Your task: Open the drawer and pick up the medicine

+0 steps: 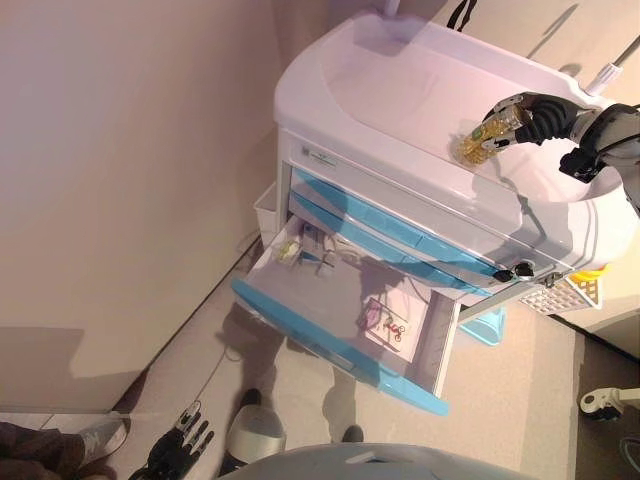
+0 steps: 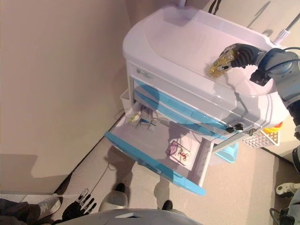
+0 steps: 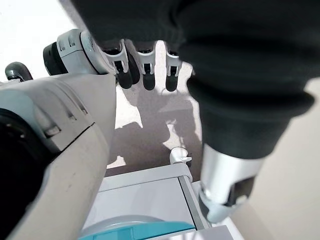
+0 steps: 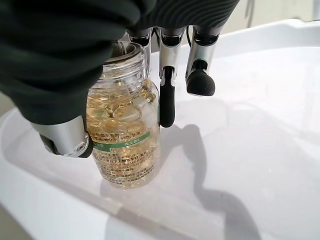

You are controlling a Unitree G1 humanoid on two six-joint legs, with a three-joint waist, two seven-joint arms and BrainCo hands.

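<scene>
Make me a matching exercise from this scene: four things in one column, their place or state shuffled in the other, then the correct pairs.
1. clear bottle of yellow capsules
2. blue-fronted bottom drawer
3. left hand
4. white wire basket

A. pulled out
B. hanging low near the floor, fingers straight
C. on the white cart top, held in the right hand
D. hung on the cart's side

Pairs: 1-C, 2-A, 3-B, 4-D

Right arm up, left arm down.
Right hand point(image 1: 528, 117), upper right of the frame, has fingers and thumb curled in a grip; left hand point(image 1: 180, 440) hangs at lower left, fingers relaxed.
</scene>
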